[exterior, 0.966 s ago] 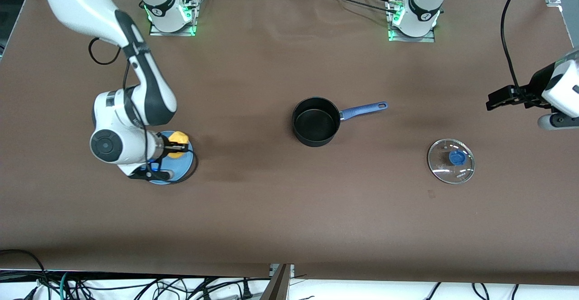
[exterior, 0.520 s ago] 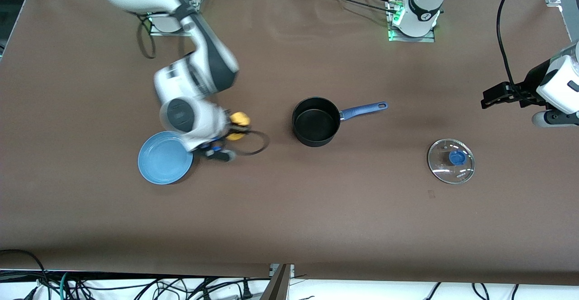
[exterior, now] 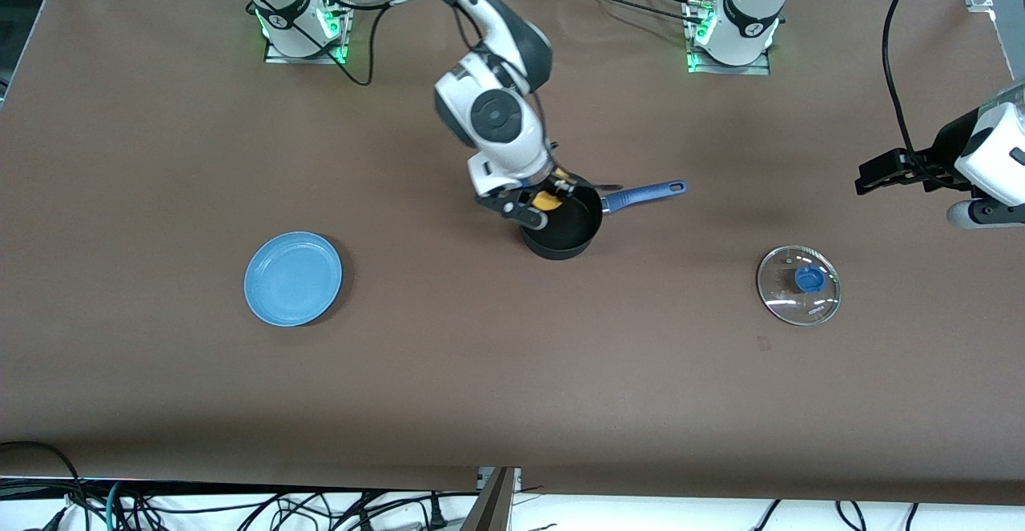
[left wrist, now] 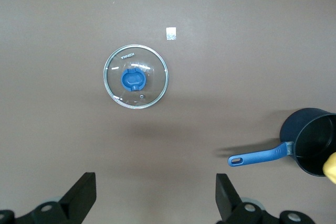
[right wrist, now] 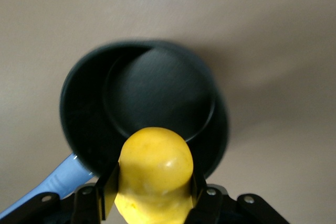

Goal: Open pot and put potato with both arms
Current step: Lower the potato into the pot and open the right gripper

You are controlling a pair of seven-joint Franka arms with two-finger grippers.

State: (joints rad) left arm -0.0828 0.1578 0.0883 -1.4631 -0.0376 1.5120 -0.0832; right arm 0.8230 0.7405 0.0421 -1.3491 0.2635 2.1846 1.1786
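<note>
Over the open pot (exterior: 562, 227) at mid-surface, the right claw (exterior: 548, 197) grips the potato (right wrist: 154, 174), a lumpy yellow lump pinched between both fingers. The left claw (left wrist: 155, 200) hangs wide and empty near the glass lid (left wrist: 136, 76), whose rim reads "KONKA". The pot is black with a blue handle (exterior: 645, 192).

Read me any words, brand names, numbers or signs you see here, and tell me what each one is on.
"KONKA", as best it reads: small print on the glass lid, above its blue knob.
Small white tag on the table beside the lid: too small to read.
Round marks on the arm bases: too small to read.
Pot, potato, blue plate: no text.
</note>
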